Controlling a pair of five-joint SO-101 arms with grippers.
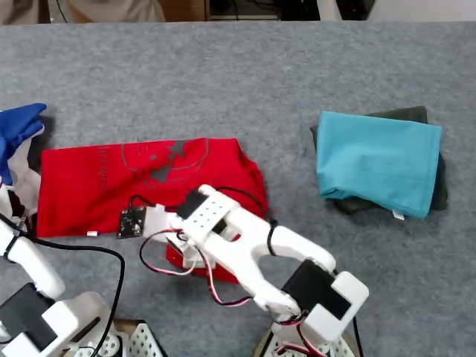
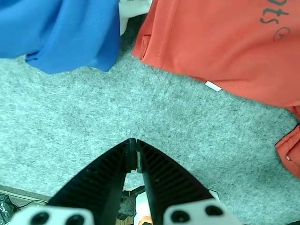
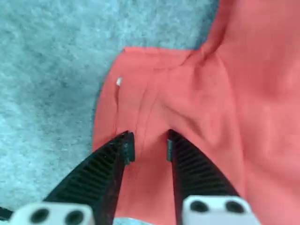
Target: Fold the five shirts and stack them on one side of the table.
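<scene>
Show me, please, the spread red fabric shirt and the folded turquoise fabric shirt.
Spread red fabric shirt [image 1: 78,193]: high view, flat part near print.
Folded turquoise fabric shirt [image 1: 375,160]: high view, middle of top face.

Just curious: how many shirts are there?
5: red shirt spread centrally, teal shirt folded atop dark shirt, blue shirt at the edge, white shirt beside it.
</scene>
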